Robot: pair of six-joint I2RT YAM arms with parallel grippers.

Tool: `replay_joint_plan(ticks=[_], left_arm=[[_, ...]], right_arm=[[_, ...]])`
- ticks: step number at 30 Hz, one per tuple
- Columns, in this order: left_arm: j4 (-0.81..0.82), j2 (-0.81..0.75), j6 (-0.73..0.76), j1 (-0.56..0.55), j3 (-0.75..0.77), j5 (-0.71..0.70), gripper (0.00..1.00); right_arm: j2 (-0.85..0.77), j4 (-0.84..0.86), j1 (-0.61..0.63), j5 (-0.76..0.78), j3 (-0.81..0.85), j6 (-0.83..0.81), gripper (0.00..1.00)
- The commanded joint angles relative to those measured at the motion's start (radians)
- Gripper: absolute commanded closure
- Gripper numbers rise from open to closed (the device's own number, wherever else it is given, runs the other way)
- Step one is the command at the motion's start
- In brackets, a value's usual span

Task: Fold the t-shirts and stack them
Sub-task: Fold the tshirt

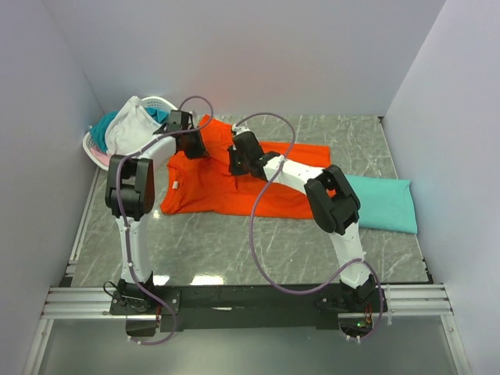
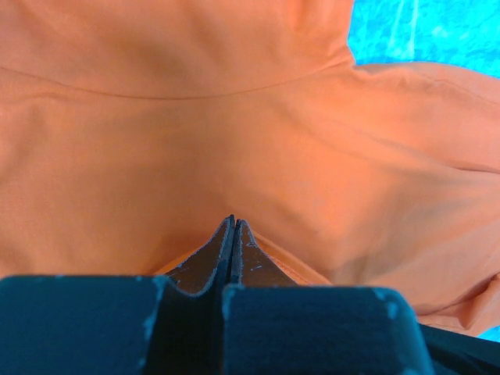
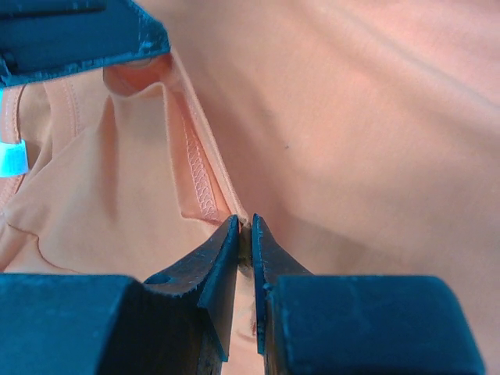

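The orange t-shirt [image 1: 215, 195] lies spread across the middle of the table [image 1: 234, 246], with 1 folded teal t-shirt [image 1: 383, 205] near its right end. Both grippers sit at the orange shirt's far part. The left gripper [image 2: 233, 224] has its fingers pressed together on a raised fold of cloth, and the right gripper [image 3: 244, 226] pinches a stitched edge.

My view: white perforated basket [image 1: 158, 101] in far left corner, close to left wall [image 1: 39, 156]; cannot tell from here if upright or tipped; grey marbled table top [image 1: 211, 250] glossy, pale glare patches on near strip; plain white far wall [image 1: 250, 55] and right wall [image 1: 457, 141] box scene in; slotted aluminium rail [image 1: 86, 301] runs along near edge, left to right; dull grey strip [image 1: 250, 355] nearer than rail.
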Motion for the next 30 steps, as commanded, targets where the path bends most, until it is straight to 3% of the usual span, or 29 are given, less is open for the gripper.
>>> replay_joint_plan(ticks=[1, 11, 13, 14, 16, 18, 19, 20, 26, 28, 29, 30], left_arm=[[0.006, 0.002, 0.037, -0.007, 0.046, -0.005, 0.99], [-0.098, 0.091, 0.041, -0.018, 0.162, -0.111, 0.99], [-0.122, 0.103, 0.034, -0.018, 0.201, -0.123, 0.8], [-0.128, 0.108, 0.031, -0.018, 0.21, -0.129, 0.55], [-0.124, 0.102, 0.03, -0.018, 0.219, -0.128, 0.44], [-0.116, 0.076, 0.021, -0.018, 0.216, -0.131, 0.12], [-0.116, 0.057, 0.018, -0.018, 0.214, -0.137, 0.05], [-0.118, 0.045, 0.016, -0.018, 0.211, -0.14, 0.01], [-0.084, -0.117, -0.01, -0.018, 0.089, -0.163, 0.01], [-0.067, -0.195, -0.035, -0.018, 0.005, -0.171, 0.0], [-0.067, -0.22, -0.044, -0.018, -0.043, -0.178, 0.01], [-0.067, -0.242, -0.056, -0.018, -0.066, -0.177, 0.01]], right_arm=[[-0.021, 0.035, -0.02, -0.001, -0.003, 0.02, 0.82], [0.036, -0.065, -0.051, 0.044, 0.069, 0.068, 0.7], [0.042, -0.106, -0.059, 0.072, 0.086, 0.071, 0.69], [0.036, -0.111, -0.065, 0.075, 0.085, 0.074, 0.69], [0.019, -0.112, -0.068, 0.077, 0.079, 0.067, 0.68], [-0.015, -0.103, -0.068, 0.074, 0.06, 0.047, 0.64], [-0.039, -0.097, -0.068, 0.057, 0.043, 0.031, 0.63], [-0.051, -0.091, -0.066, 0.049, 0.033, 0.025, 0.63], [-0.157, -0.072, -0.062, 0.058, -0.067, 0.023, 0.51], [-0.191, -0.076, -0.062, 0.072, -0.098, 0.025, 0.39], [-0.226, -0.086, -0.062, 0.086, -0.125, 0.03, 0.17], [-0.245, -0.098, -0.062, 0.094, -0.138, 0.036, 0.11]])
